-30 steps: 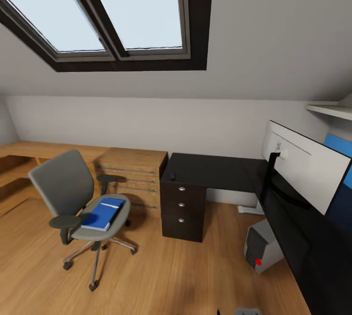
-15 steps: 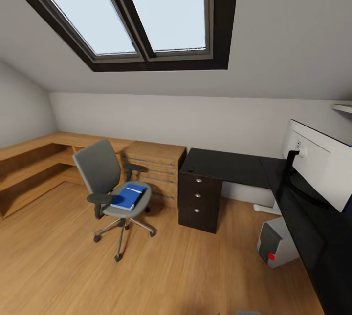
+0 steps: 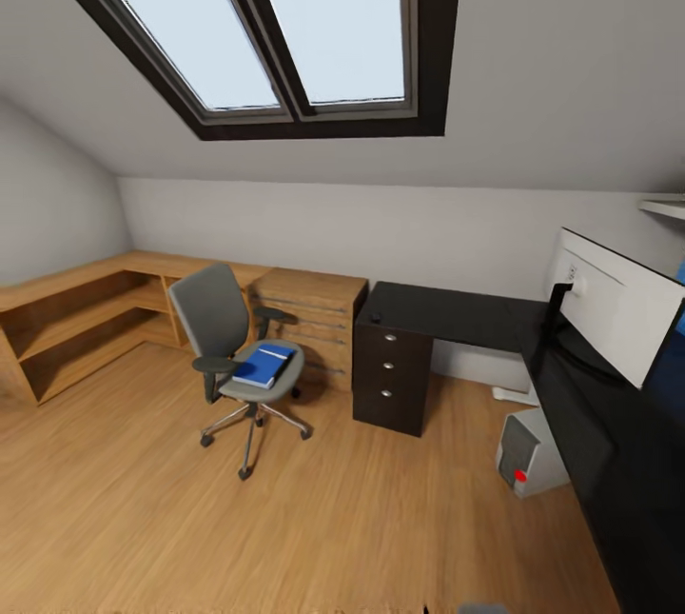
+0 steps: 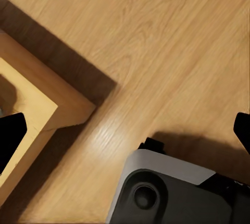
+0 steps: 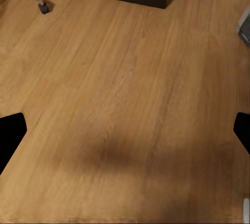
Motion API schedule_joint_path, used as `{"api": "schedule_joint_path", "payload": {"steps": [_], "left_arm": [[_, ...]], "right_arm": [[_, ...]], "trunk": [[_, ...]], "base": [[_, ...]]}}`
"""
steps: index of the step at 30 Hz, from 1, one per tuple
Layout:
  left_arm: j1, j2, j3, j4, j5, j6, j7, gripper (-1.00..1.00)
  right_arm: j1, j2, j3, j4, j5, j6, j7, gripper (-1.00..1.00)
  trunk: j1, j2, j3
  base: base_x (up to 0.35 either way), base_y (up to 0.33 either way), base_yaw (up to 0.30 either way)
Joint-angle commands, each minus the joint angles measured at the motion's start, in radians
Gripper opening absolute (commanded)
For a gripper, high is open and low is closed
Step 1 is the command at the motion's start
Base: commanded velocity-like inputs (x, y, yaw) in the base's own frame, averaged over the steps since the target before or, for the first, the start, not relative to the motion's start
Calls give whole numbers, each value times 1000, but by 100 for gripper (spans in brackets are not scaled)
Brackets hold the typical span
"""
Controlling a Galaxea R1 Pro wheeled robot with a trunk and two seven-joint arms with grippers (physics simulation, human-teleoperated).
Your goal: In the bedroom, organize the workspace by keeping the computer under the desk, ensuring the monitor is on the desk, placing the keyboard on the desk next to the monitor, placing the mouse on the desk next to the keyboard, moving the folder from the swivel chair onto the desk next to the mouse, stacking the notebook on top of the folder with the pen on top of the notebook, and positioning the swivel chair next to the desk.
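Here, folder [image 3: 263,366] on swivel chair [image 3: 228,338] — well beyond either tool.

blue folder [image 3: 261,366] on swivel chair [image 3: 228,340] seat, computer [image 3: 526,453] under desk [image 3: 457,316]

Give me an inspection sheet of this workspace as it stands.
Surface: desk glossy black, mostly bare.
Job's things: monitor on the desk; computer on the floor under it; folder on the swivel chair seat, chair apart from the desk.
Clutter: small dark item on the desk's corner.
End effectors: left end effector and right end effector open, over floor.
Cables: nothing seen.
Surroundings: wooden dresser, low shelving, skylight.
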Motion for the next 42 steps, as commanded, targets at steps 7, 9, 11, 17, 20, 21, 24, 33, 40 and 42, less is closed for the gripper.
{"api": "schedule_joint_path", "payload": {"steps": [7,9,11,17,20,21,24,33,40,42], "left_arm": [[-1,1,-8,0,11,-6,6,100],[-1,1,-7,0,11,-7,7,100],[-1,1,-7,0,12,-7,7,100],[-1,1,-7,0,13,-7,7,100],[-1,1,-7,0,14,-7,7,100],[-1,1,-6,0,14,-7,7,100],[-1,1,-6,0,14,-7,7,100],[-1,1,-5,1,13,-59,7,100],[-1,1,-6,2,12,-95,7,100],[-1,1,-5,2,12,-97,7,100]], "right_arm": [[-1,0,15,2,21,-4,-6,100],[-1,0,16,2,30,-4,-6,100],[-1,0,17,2,36,-4,-6,100],[-1,-1,19,2,39,-4,-6,100],[-1,-1,19,2,40,-4,-6,100],[-1,-1,19,2,40,-4,-6,100],[-1,0,19,2,40,-4,-6,100],[-1,0,20,2,40,-4,-6,100],[-1,1,20,2,39,-4,-6,100],[-1,1,20,2,39,-4,-6,100]], "trunk": [[0,-1,-2],[0,-1,-2],[0,-1,-2],[0,-1,-2],[0,-1,-2],[0,-1,-2],[0,-1,-2],[0,-1,-2],[0,-1,-6],[0,-1,-9]], "base": [[-332,0,0],[-331,0,0],[-330,0,0],[-330,0,0],[-331,0,0],[-332,0,0],[-332,-2,-40],[-135,-21,-217],[-228,-165,-214],[-259,-212,-146]]}}
